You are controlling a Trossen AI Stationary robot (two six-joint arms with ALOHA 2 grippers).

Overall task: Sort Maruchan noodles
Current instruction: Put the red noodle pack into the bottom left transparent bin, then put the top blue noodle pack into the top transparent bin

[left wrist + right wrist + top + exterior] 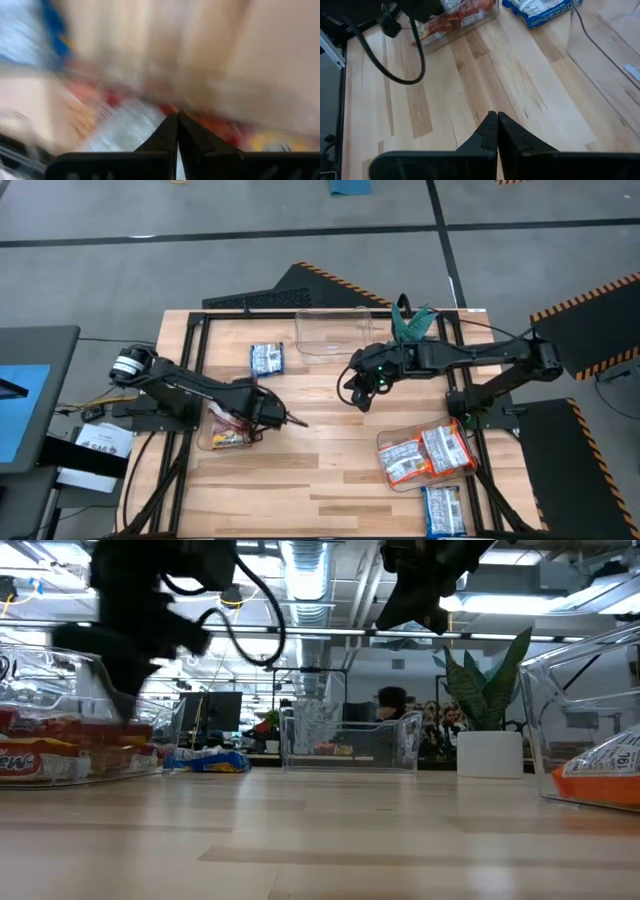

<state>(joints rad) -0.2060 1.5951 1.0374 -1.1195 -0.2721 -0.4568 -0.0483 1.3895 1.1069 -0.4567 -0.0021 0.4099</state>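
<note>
Left gripper (268, 412) is hanging right over the edge of the clear bin (212, 442) on the left side of the wooden table (330, 470), and its fingers (167, 131) are pinched completely together with nothing between them. Directly under it, inside that bin, are the red and yellow-orange Maruchan packets (230, 439). The left wrist view is too smeared to make out much besides red and white wrappers below the tips.

Right gripper (358, 395) sits up above the bare middle of the table, also closed tight and empty, which you can see clearly in its wrist view, where the two tips (495, 125) meet over plain wood.

Where the noodles are relative to that right gripper:
- a blue-and-white packet (267, 358) lies flat on the table off to its left, toward the far edge, outside any bin
- the orange-and-white packets (428, 452) are piled in another clear bin (384, 451) on the near-right side of it
- one more blue-and-white packet (443, 508) lies just beyond that bin at the near edge of the table

There's also an empty-looking clear bin (332, 332) at the far edge, just behind the right gripper, and a small potted plant (490, 700) next to it.

From the low view, both arms hang above the tabletop and don't touch it.
</note>
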